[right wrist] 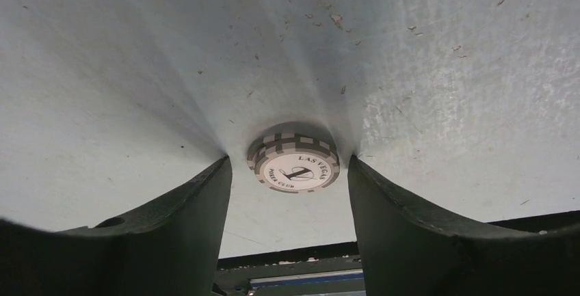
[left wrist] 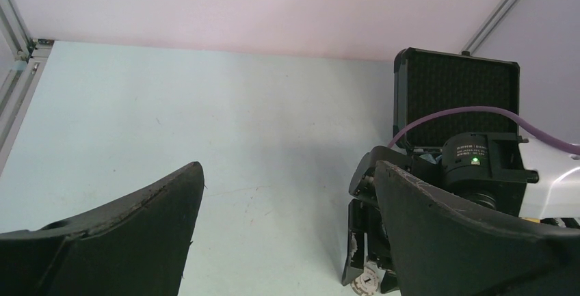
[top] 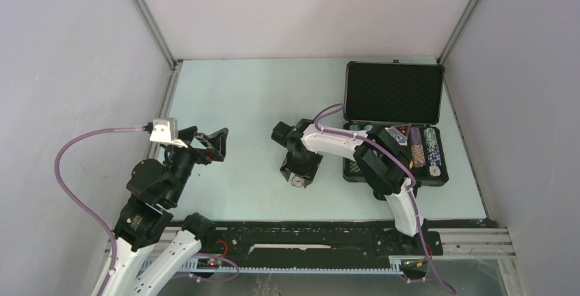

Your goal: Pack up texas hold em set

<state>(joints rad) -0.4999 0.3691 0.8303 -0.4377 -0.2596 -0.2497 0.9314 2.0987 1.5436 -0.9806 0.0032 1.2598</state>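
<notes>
arms [top: 328, 139] white and black, lilac cables [top: 68, 147], matte black fingers [left wrist: 137, 231]; a green dot [left wrist: 474, 161], perhaps an led.

top view: right arm [top: 342, 142] covers the left part of the case [top: 393, 94] tray. chip rows [top: 429, 147] partly hidden; items beside them too small to name. chip [top: 298, 182] mostly under the right gripper [top: 299, 175]. left wrist view: tray hidden behind that arm; left fingers [left wrist: 123, 234] cut off by bottom edge. right wrist view: one chip or a small stack, cannot tell.
</notes>
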